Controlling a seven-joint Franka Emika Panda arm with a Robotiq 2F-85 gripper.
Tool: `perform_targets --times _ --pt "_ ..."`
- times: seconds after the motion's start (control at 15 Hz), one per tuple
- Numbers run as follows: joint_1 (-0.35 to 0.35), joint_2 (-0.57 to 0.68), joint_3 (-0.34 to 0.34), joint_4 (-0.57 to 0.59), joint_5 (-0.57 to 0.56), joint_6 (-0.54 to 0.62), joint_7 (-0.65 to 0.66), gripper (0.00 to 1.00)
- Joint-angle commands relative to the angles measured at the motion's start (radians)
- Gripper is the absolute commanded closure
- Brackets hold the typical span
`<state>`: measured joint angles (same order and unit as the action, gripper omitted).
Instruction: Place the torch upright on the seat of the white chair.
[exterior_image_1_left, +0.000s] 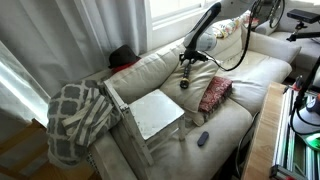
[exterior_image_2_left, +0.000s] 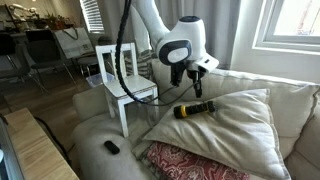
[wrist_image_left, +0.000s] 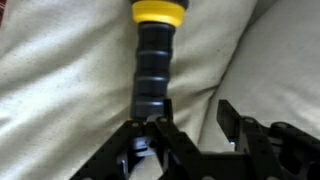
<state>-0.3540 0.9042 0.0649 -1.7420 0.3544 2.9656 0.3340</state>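
Your gripper (exterior_image_2_left: 187, 86) hangs half open and empty just above the torch (exterior_image_2_left: 195, 110), lying flat on the cushion (exterior_image_2_left: 245, 125) near the back edge of the sofa (exterior_image_1_left: 235, 112)

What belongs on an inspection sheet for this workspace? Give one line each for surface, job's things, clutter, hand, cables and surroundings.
Surface: cream sofa, soft and uneven.
Job's things: torch lying flat on a cushion; white chair standing on the sofa, seat bare.
Clutter: red cushion; dark gadget; blanket.
Hand: hand open, just above the torch, not gripping it.
Cables: black cable looping off the arm near the chair.
Surroundings: window behind the sofa; dark furniture in the background.
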Motion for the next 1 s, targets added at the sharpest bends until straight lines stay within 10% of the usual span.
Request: perform_targets --times 0.0,0.07,0.13,0.4,0.93 --pt "-0.102 -0.103 0.146 -0.137 0.055 0.079 -0.170 0.74" --pt "-0.101 -0.109 0.148 -0.141 0.059 0.074 -0.172 0.74" --pt "-0.072 -0.112 0.116 -0.148 0.061 0.092 -0.151 0.24" --pt "0.128 -0.017 -0.140 -0.104 0.036 0.244 -0.021 0.02" --pt "0.217 0.147 -0.221 -0.010 0.027 0.122 0.041 0.00"
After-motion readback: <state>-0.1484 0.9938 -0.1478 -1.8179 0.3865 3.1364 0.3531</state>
